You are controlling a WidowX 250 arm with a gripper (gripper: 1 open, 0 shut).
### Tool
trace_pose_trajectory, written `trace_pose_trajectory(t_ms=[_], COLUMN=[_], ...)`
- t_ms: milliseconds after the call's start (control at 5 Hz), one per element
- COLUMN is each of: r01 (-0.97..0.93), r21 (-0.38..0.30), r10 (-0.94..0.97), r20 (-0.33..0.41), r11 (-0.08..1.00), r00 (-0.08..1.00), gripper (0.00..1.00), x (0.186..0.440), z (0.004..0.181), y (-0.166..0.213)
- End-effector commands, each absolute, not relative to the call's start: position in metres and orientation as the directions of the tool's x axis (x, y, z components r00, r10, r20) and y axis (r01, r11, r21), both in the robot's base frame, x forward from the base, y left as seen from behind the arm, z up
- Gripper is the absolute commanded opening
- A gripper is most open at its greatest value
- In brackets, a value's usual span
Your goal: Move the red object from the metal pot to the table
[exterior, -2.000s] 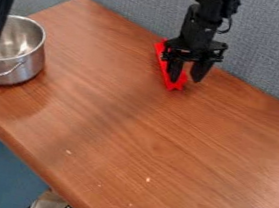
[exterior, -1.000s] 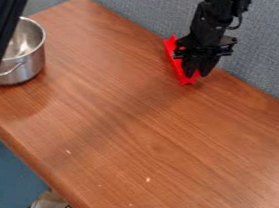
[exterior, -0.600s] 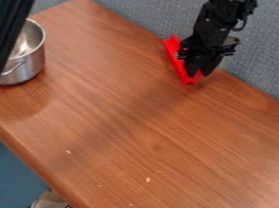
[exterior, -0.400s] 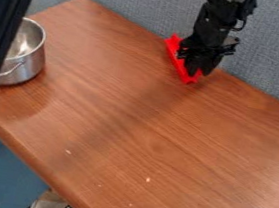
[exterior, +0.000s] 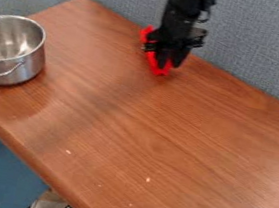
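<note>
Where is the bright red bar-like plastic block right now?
In the camera view, the bright red bar-like plastic block sits low at the far edge of the wooden table, between the black gripper's fingers, well right of the empty shiny metal pot.

red object (exterior: 157,52): showing bright red | metal pot (exterior: 8,48): gleaming shiny silver | tabletop (exterior: 163,141): showing reddish-brown wood grain | pincer (exterior: 168,56): appearing black

We look down from high and fairly far, facing the table (exterior: 162,151) corner-on, its far edge toward twelve o'clock.
</note>
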State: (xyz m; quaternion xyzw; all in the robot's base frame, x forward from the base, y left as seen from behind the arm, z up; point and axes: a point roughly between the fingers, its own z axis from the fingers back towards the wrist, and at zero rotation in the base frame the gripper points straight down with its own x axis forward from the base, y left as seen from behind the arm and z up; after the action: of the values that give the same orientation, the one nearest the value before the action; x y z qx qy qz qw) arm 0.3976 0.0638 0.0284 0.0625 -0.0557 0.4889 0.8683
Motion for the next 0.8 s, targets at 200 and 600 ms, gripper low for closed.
trace_pose_trajectory(t_ms=[200, 600], r01=[-0.827, -0.849], r21=[0.028, -0.028], r10=[0.821, 0.845], r20=[0.107, 0.122], r11=[0.562, 0.528], r00=[0.561, 0.521], gripper=[0.00, 0.00], x=[0.365, 0.340], z=[0.071, 0.083], y=[0.071, 0.073])
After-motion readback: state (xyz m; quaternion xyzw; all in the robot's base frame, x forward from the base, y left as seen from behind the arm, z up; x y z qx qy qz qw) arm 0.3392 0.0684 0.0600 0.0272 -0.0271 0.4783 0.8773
